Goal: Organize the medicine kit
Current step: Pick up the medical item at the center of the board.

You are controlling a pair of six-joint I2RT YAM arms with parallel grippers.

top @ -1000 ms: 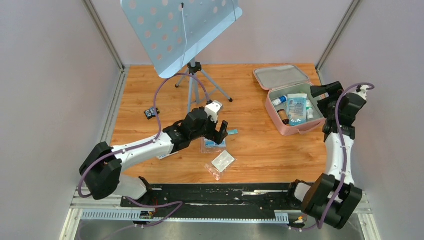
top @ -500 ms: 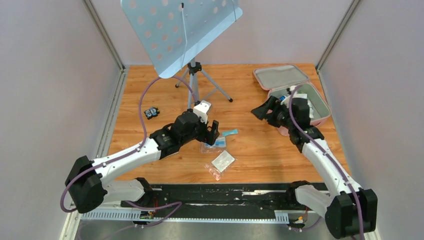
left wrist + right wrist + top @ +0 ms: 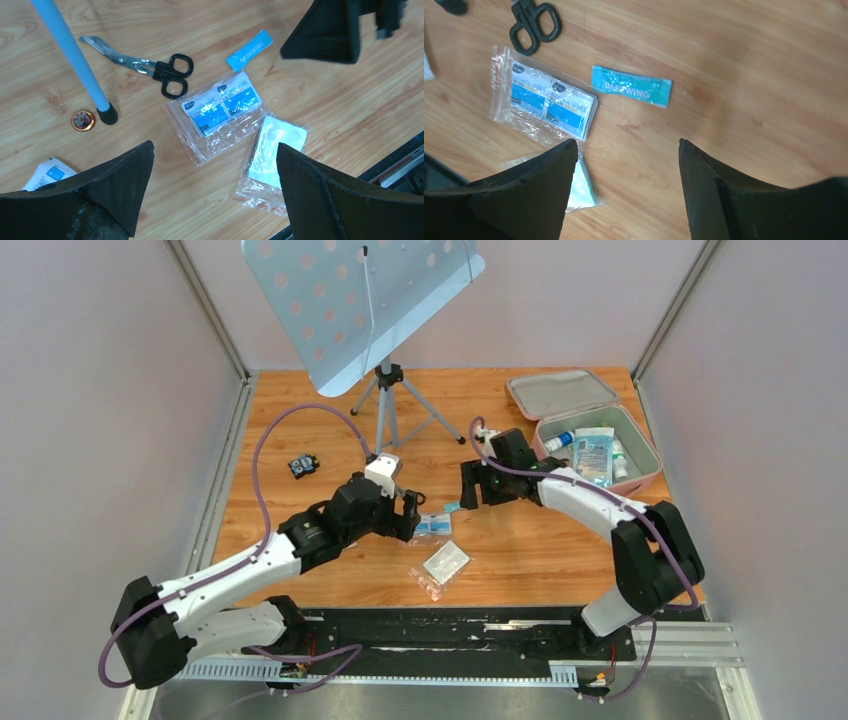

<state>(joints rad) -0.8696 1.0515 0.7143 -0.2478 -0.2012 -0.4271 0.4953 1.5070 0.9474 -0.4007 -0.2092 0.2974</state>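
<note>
- A narrow teal foil sachet lies flat on the wooden table. Its white capitals look like "BASEWING", though the middle letters are unclear.
- Just beside it is a clear zip bag holding two blue-and-white sachets. "WIPES" is readable on the nearer one, and the smaller print blurs.
- A second clear bag with a plain white pad inside lies next to it. I see no writing on it.
- The black-handled scissors lie near the stand's pale blue leg. The right wrist view cuts off their blades.
- A small round gold tin sits by the leg's black foot. Its lid design is too small to read.
- A white-and-blue packet is half hidden behind a finger of the left gripper.
- The left gripper hovers over the two bags, jaws spread wide with nothing between them.
- The right gripper hangs above bare wood just short of the teal sachet, jaws apart and gripping nothing.
- The pink soft zip-up medicine kit lies open at the table's far right, grey lining up. A blue-and-white pouch and small bottles lie inside, their labels unreadable. The right arm crosses its near corner.
- A tiny black object on the left of the table is too small to identify.
</note>
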